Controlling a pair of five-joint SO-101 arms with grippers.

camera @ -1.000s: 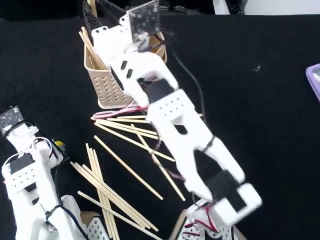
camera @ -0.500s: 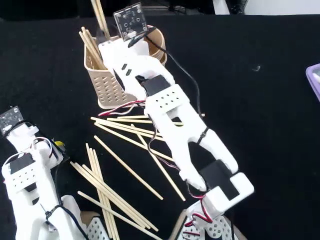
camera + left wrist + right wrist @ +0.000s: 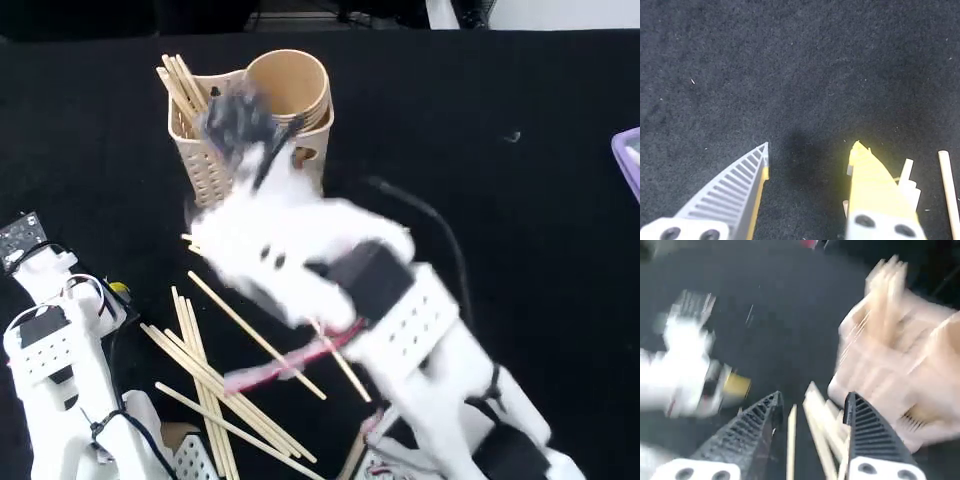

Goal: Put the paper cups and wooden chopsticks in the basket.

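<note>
Wooden chopsticks (image 3: pixel 255 335) beside perforated basket (image 3: pixel 205 170)

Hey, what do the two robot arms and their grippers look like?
Both arms are white plastic with black motor blocks and dotted panels. The left arm carries black cable; the left gripper has one grey ribbed finger and one yellow. The right arm trails red and black cables; the right gripper has two black ribbed fingers.
</note>
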